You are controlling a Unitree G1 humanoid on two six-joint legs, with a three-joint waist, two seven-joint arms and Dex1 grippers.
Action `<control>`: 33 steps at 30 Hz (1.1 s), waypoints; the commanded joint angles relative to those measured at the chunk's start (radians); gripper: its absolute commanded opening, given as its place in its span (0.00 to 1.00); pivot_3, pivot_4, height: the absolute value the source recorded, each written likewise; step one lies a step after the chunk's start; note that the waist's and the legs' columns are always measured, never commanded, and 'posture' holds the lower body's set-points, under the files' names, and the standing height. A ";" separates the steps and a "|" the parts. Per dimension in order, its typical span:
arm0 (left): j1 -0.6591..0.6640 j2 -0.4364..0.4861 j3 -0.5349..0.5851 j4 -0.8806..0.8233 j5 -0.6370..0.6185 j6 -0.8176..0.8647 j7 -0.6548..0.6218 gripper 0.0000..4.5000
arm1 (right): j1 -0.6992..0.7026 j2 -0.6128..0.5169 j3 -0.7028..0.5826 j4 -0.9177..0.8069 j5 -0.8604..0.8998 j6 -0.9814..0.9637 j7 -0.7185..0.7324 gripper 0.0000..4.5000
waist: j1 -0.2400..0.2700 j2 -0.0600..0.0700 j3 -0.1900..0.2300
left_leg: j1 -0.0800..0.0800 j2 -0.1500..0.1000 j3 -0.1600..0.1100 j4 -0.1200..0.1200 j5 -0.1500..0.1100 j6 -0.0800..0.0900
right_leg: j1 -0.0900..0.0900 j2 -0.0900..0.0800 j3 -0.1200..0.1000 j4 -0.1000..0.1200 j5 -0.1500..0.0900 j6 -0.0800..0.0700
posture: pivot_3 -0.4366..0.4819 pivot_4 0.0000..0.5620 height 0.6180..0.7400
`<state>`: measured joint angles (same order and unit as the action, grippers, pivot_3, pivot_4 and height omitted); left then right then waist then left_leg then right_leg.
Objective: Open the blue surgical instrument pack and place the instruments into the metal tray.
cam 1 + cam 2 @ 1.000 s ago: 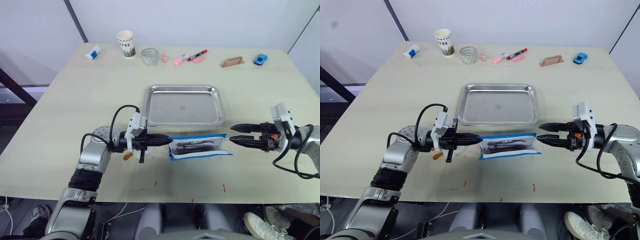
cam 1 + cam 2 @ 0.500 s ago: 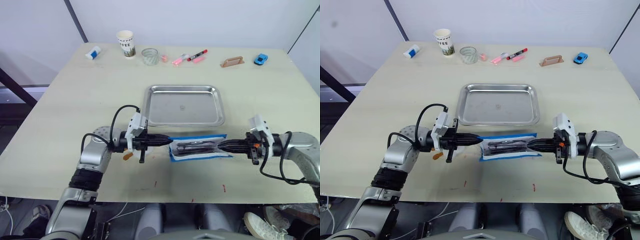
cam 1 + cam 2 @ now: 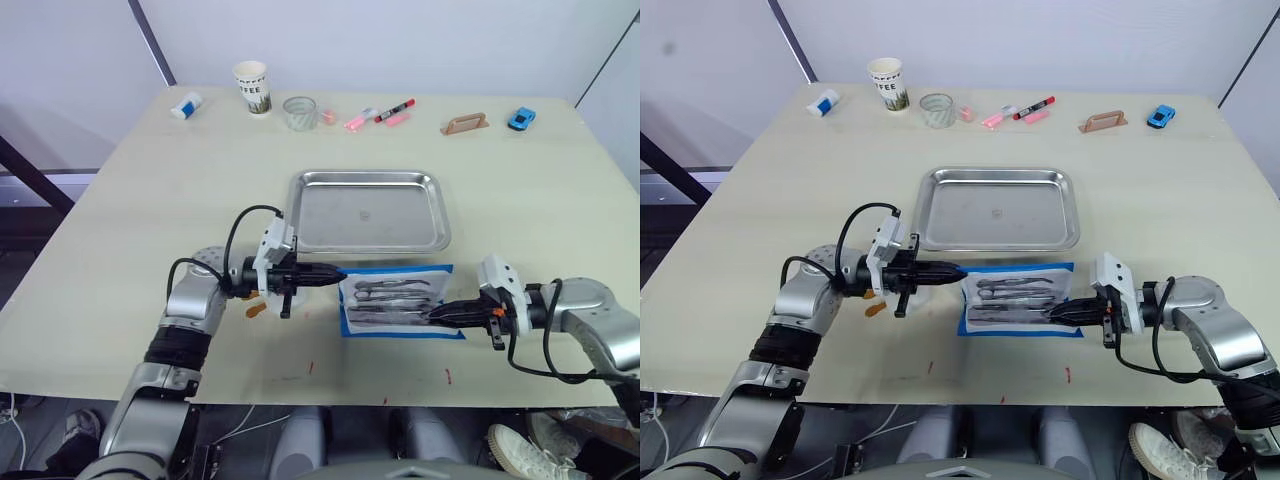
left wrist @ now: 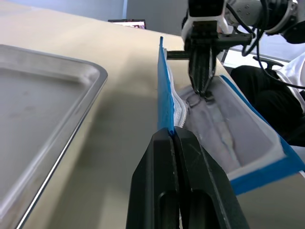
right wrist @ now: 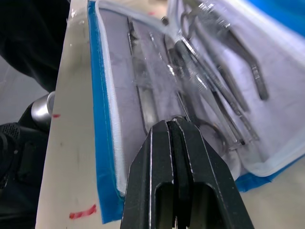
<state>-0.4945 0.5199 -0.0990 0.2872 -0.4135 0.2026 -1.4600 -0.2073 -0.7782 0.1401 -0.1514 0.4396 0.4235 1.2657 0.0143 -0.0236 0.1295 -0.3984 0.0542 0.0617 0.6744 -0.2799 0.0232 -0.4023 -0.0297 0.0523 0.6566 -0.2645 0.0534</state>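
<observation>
The blue fabric surgical instrument pack (image 3: 395,300) is held partly open on the pale wooden table (image 3: 140,200), just near of the shiny rectangular metal tray (image 3: 367,210), its pale lining up and the slim silvery instruments (image 3: 392,292) under a clear film. The left gripper (image 4: 172,134) is clamped on the pack's left edge. The right gripper (image 5: 174,121) is pressed closed over the film at the pack's right side; what it pinches is unclear. To do this well, keep the left pinch anchoring, and peel slowly so the tools don't scatter.
</observation>
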 commanded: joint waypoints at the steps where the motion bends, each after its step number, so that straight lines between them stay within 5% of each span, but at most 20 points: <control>1: -0.043 0.000 -0.024 0.055 0.040 -0.019 -0.008 0.00 | 0.017 -0.007 -0.002 -0.032 -0.010 -0.026 0.008 0.02 | 0.001 0.000 0.000 | 0.000 0.000 0.000 0.000 0.000 0.000 | 0.000 0.000 0.000 0.000 0.000 0.000 | 0.48 0.27 1.00; 33: -0.151 -0.082 -0.133 0.312 0.299 -0.222 0.092 0.00 | 0.145 0.002 0.050 -0.100 -0.105 -0.129 -0.018 0.02 | 0.003 -0.001 -0.001 | 0.000 -0.001 -0.001 0.001 0.000 0.000 | 0.001 0.000 0.000 0.000 0.000 0.000 | 0.48 0.27 1.00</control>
<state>-0.6564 0.4493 -0.2007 0.5807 -0.1361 -0.0111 -1.3593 -0.0645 -0.7696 0.1899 -0.2271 0.3351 0.3009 1.2523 0.0176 -0.0242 0.1284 -0.3980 0.0536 0.0611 0.6752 -0.2799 0.0232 -0.4010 -0.0298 0.0521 0.6565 -0.2645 0.0534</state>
